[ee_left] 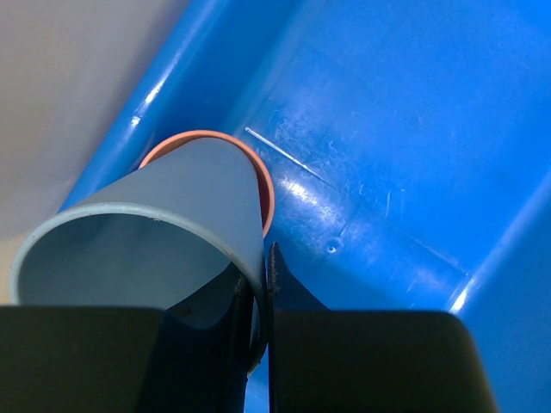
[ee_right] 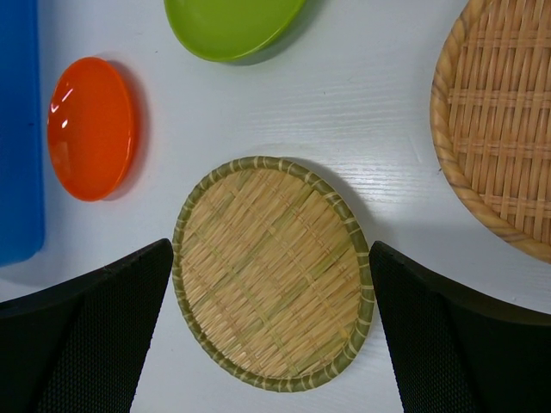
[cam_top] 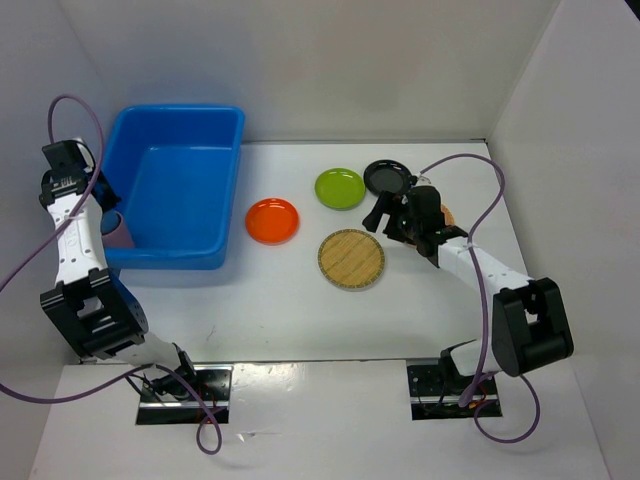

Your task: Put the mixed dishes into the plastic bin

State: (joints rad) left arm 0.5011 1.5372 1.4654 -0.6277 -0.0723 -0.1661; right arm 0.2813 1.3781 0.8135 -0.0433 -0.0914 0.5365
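Nearest the left wrist lens, pinched between the black fingers of the left gripper [ee_left: 256, 288]: the wall of a pale blue plastic cup [ee_left: 146, 232], mouth toward the camera, base pushed into a pink cup [ee_left: 268, 200] visible only as a salmon rim behind it. Held tilted over the left wall of the large bright blue rectangular plastic bin [ee_left: 387, 172]; cannot tell whether touching it. Seen from above as a pink patch [cam_top: 120, 232] at the bin's [cam_top: 180, 110] near left corner.

Over on the white table [cam_top: 300, 310], hovering with jaws spread wide and gripping nothing: the right gripper [ee_right: 271, 331], just above a tan woven round plate with a greenish rim [ee_right: 271, 271]. Beside it, partly out of frame, a second tan woven plate [ee_right: 499, 129]. Farther toward the bin, lying flat: an orange round plate [cam_top: 272, 221]; behind the first woven plate, edge to edge: a lime-green round plate [cam_top: 340, 188] and a black round plate [cam_top: 387, 176].
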